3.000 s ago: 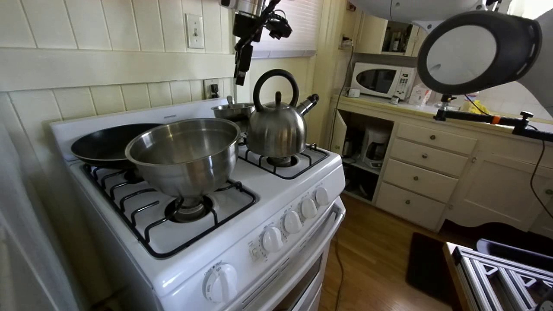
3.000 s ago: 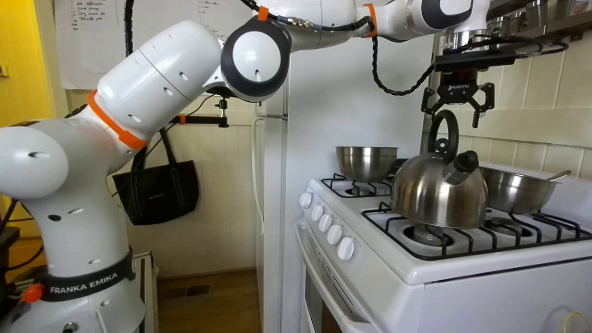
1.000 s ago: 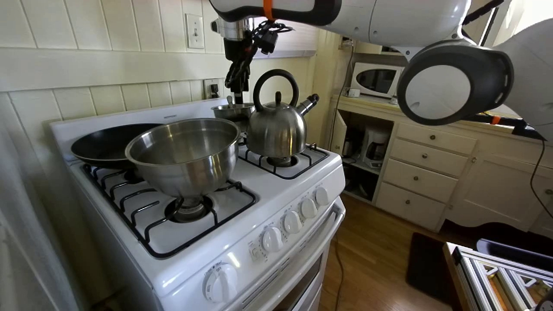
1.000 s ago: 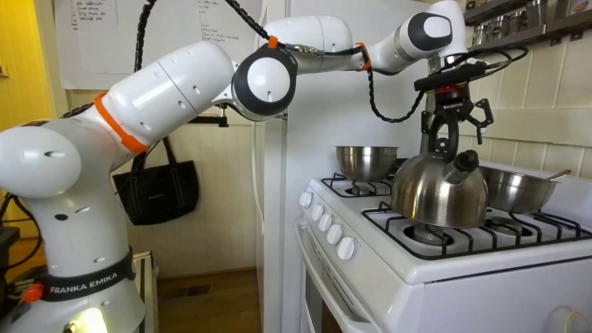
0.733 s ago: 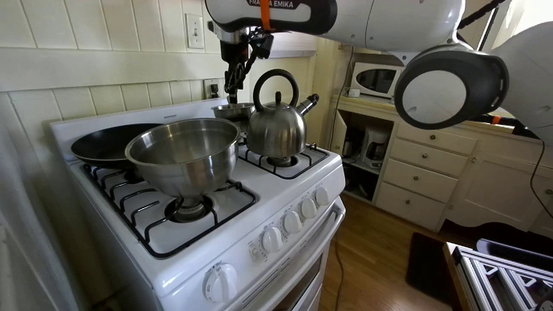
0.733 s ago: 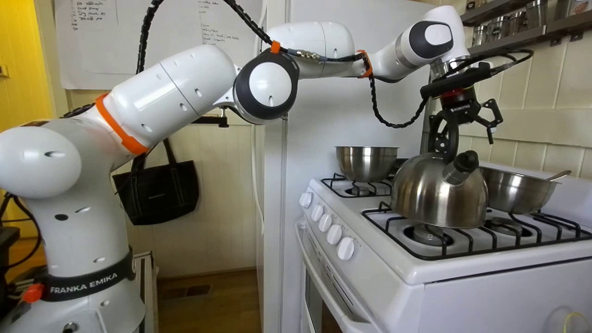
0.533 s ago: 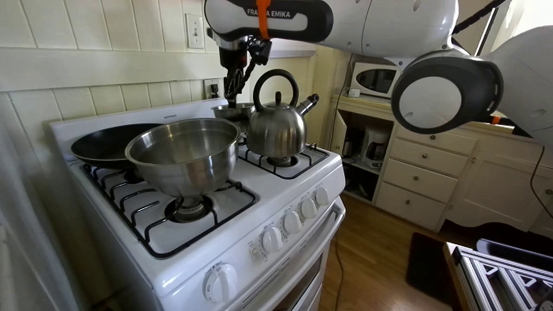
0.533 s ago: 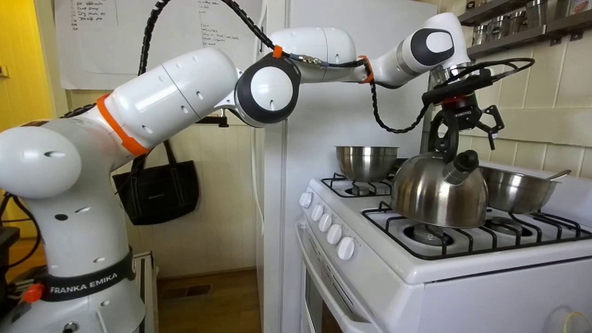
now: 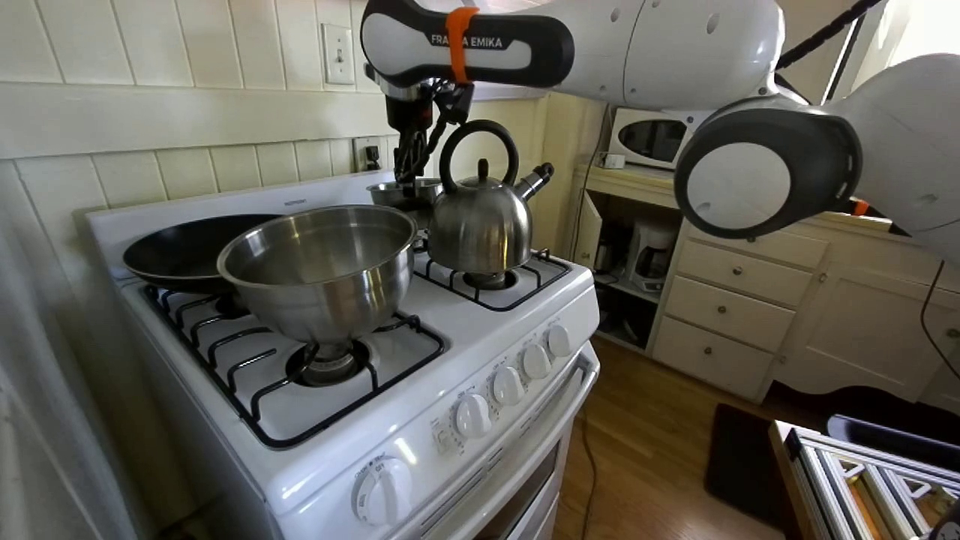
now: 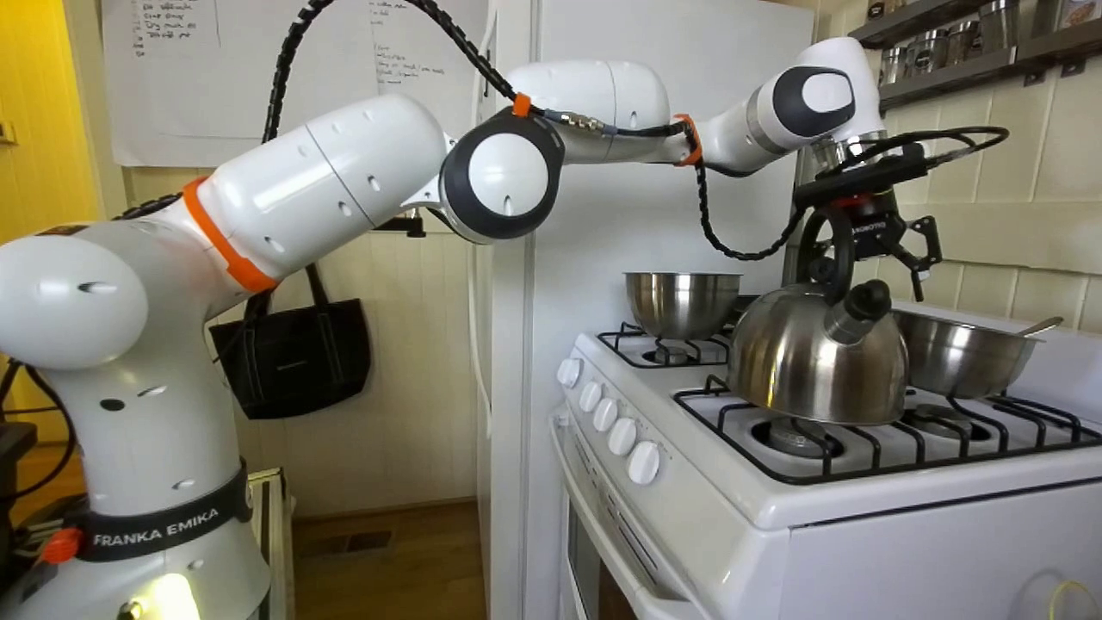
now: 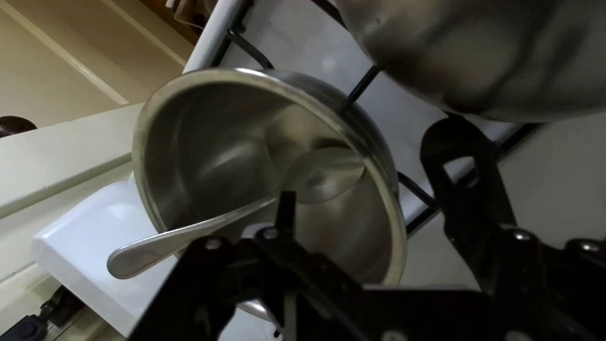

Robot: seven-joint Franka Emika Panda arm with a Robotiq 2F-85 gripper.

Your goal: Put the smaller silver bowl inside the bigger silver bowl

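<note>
The smaller silver bowl (image 11: 218, 123) rests on the rear burner behind the kettle, upright, with a metal spoon (image 11: 189, 234) leaning in it. In an exterior view its side (image 10: 956, 357) shows right of the kettle. My gripper (image 11: 369, 161) hangs over this bowl, jaws apart. In the wrist view one finger (image 11: 286, 208) appears over the bowl's inside and the other outside, with the rim between them; I see no grip on it. The bigger silver bowl (image 9: 322, 300) stands upright on a front burner, its visible inside bare. The kettle handle partly hides my hand in an exterior view.
The steel kettle (image 9: 480, 232) with its tall black handle stands close in front of the smaller bowl. A dark frying pan (image 9: 191, 251) sits behind the bigger bowl. The stove's back panel (image 9: 300, 195) and the wall rise behind. Black grates (image 10: 826, 465) cover the stove top.
My arm has come down from above the kettle to the smaller bowl, and my hand has tilted. Over the last half second it has sunk a little further. Bowls and kettle have stayed in place.
</note>
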